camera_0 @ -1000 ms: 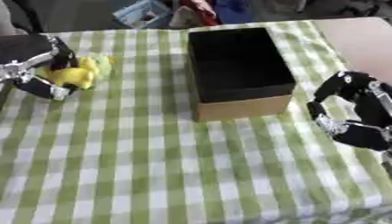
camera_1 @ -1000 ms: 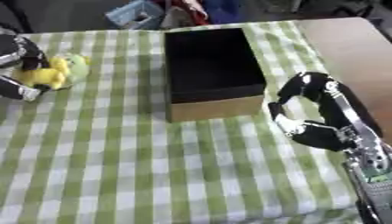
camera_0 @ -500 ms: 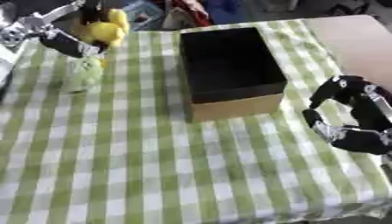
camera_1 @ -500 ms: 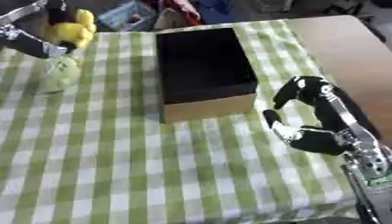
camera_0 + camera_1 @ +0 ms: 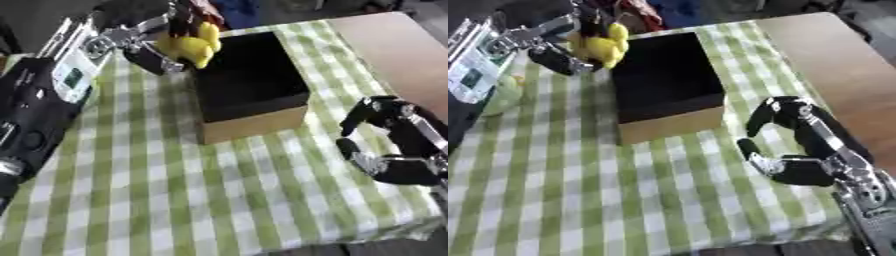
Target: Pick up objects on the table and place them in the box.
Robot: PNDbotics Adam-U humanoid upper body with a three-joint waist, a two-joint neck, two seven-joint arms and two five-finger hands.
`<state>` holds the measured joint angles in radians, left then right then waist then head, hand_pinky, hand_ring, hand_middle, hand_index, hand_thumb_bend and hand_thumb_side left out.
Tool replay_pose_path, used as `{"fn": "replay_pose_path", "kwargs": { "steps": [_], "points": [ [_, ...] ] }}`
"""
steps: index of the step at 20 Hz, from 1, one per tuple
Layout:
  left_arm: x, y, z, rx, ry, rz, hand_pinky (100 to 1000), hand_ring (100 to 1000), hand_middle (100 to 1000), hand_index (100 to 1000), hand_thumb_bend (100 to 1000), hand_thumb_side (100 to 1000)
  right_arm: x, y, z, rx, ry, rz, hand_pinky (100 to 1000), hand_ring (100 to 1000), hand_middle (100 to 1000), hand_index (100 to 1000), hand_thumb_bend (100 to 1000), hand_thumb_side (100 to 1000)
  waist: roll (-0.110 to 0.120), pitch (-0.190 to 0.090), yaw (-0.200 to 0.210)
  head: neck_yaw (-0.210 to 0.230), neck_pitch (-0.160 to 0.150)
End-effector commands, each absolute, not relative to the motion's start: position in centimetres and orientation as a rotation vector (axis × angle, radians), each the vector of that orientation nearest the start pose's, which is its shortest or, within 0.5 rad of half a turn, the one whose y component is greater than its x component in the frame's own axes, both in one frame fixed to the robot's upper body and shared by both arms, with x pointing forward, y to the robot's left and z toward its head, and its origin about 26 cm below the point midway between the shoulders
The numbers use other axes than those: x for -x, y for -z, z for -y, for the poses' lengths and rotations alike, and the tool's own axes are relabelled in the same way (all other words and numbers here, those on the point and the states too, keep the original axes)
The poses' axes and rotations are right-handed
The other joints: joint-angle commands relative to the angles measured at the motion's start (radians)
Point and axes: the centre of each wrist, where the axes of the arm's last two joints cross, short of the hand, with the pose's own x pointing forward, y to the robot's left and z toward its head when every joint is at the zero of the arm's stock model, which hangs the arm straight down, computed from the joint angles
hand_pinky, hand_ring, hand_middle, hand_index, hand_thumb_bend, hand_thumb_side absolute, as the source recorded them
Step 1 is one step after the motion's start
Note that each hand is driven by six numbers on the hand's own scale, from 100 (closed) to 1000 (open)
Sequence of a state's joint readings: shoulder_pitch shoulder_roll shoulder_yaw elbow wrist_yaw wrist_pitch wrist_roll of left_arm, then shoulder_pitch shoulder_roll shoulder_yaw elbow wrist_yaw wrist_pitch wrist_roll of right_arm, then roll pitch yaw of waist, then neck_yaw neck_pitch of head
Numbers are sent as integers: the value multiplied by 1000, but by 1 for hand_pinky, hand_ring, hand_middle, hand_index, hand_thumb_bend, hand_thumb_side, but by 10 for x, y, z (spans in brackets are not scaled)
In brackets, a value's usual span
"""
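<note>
left robot hand (image 5: 153, 47) raised at the upper left, fingers curled round a yellow soft toy (image 5: 191, 46), pinching it above the table (image 5: 219, 190). toy held in the air just at the far left corner of the box (image 5: 249, 87), partly over its rim, not yet inside. box open-topped, dark inside with a tan cardboard front wall, standing just right of and below the left robot hand on the green-and-white checked cloth (image 5: 623, 190). left forearm, black with a white panel, running down the view's left edge toward the lower corner.

right robot hand (image 5: 785, 145) low at the right, near the cloth's right edge, holding nothing: fingers and thumb bent into an open c, tips apart, hovering beside the box's front right corner and clear of it. bare brown table surface (image 5: 833, 60) beyond the right robot hand, at the far right. a pale green rounded shape (image 5: 502, 95) on the cloth below the left robot hand, too blurred to identify.
</note>
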<state>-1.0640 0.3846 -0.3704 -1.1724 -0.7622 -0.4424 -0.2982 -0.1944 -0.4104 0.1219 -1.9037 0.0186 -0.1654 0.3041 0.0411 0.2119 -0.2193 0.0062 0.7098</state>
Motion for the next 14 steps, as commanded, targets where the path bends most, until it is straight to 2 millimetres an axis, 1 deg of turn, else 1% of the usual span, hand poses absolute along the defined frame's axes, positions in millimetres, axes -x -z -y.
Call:
{"fn": "replay_pose_path", "kwargs": {
  "steps": [1, 5, 8, 9, 10, 12, 14],
  "points": [
    [-454, -269, -148, 843, -2285, -2354, 601, 474, 453, 608, 376, 100, -300, -151, 263, -37, -924, 2088, 673, 532, 518, 566, 245, 100, -2, -12, -8, 3, -15],
    [-456, -254, -143, 797, -2370, -2301, 610, 491, 470, 638, 416, 100, -300, -152, 262, -45, -928, 2089, 673, 532, 518, 566, 243, 100, 1, -9, -20, -1, -20],
    [-457, -250, -143, 786, -2388, -2290, 621, 510, 503, 734, 539, 100, -300, -151, 262, -46, -926, 2087, 673, 532, 518, 566, 240, 100, 1, -8, -21, -3, -21],
    [-457, -251, -143, 786, -2384, -2294, 626, 516, 514, 769, 602, 100, -300, -151, 262, -46, -924, 2087, 673, 532, 518, 566, 238, 100, 1, -8, -21, -4, -21],
    [-457, -252, -144, 790, -2371, -2305, 630, 519, 520, 792, 642, 100, -300, -150, 262, -46, -923, 2087, 673, 532, 518, 566, 236, 100, 1, -8, -20, -5, -22],
    [-456, -256, -146, 806, -2334, -2332, 638, 529, 534, 828, 694, 101, -300, -150, 262, -48, -922, 2086, 673, 532, 518, 566, 233, 100, 0, -8, -19, -6, -22],
    [-454, -262, -147, 824, -2289, -2359, 643, 533, 546, 844, 731, 134, -300, -150, 262, -48, -921, 2085, 673, 532, 518, 566, 231, 100, -2, -8, -17, -5, -21]
  ]
}}
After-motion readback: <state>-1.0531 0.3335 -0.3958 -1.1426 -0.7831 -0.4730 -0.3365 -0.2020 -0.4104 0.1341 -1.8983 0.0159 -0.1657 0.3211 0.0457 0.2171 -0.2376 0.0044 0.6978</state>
